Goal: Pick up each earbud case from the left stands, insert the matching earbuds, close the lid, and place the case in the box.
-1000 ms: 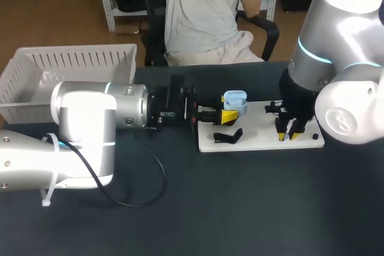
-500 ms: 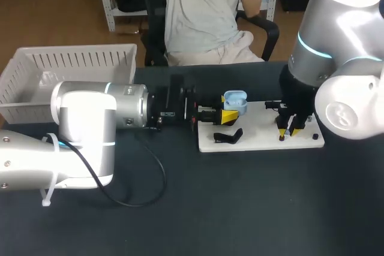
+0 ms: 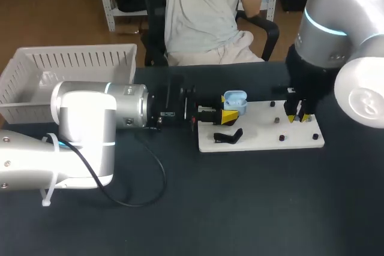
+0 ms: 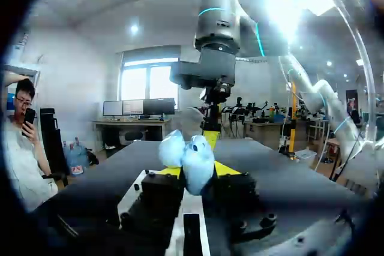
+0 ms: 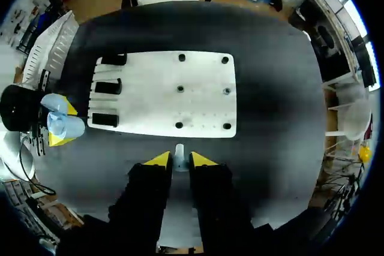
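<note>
Your left gripper (image 3: 228,110) is clamped from two sides on the pale blue earbud case (image 3: 235,100). It holds the case with its lid open at the 10 o'clock corner of the white stand board (image 3: 258,141), and a black stand (image 3: 228,137) lies at the board's 8 o'clock. Your right gripper (image 3: 298,117) hangs over the board's 2 o'clock side, its yellow tips drawn close and pinching a small white earbud (image 5: 179,150) between them, while the white box (image 3: 72,64) sits well apart at the table's 10 o'clock.
</note>
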`<state>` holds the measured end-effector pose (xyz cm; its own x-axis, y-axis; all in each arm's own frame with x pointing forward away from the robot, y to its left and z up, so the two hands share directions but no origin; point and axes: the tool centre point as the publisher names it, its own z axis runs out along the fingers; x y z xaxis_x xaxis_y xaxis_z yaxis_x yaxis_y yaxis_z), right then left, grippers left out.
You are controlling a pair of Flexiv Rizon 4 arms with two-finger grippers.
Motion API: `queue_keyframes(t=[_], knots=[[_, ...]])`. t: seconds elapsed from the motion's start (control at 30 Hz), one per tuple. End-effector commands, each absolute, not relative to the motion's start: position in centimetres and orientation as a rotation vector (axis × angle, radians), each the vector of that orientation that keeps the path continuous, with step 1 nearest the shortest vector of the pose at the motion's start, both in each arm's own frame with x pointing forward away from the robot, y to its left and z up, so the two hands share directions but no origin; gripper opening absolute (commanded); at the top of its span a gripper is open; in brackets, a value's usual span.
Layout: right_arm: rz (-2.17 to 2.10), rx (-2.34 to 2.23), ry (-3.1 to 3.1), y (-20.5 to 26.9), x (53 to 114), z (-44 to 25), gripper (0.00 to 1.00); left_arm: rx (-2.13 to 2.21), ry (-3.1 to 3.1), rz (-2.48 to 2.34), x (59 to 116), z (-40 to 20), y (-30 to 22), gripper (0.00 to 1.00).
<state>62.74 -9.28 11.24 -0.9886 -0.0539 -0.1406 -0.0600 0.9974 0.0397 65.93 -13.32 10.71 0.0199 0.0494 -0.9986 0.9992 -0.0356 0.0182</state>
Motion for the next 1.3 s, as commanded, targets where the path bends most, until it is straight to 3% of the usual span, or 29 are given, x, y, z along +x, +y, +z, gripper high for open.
queue_keyframes(t=[0.03, 0.63, 1.3], knots=[[0.023, -0.09, 2.978, -8.8, 61.0, 14.6, 0.0, 1.282, 1.217, -1.195, 65.9, 10.8, -13.4, 0.0], [-0.096, -0.264, 3.021, -1.0, 61.4, 17.9, 0.0, 1.282, 1.217, -1.195, 65.9, 10.8, -13.4, 0.0], [-0.144, -0.306, 3.026, -0.1, 62.0, 18.1, 0.0, 1.282, 1.217, -1.195, 65.9, 10.8, -13.4, 0.0]])
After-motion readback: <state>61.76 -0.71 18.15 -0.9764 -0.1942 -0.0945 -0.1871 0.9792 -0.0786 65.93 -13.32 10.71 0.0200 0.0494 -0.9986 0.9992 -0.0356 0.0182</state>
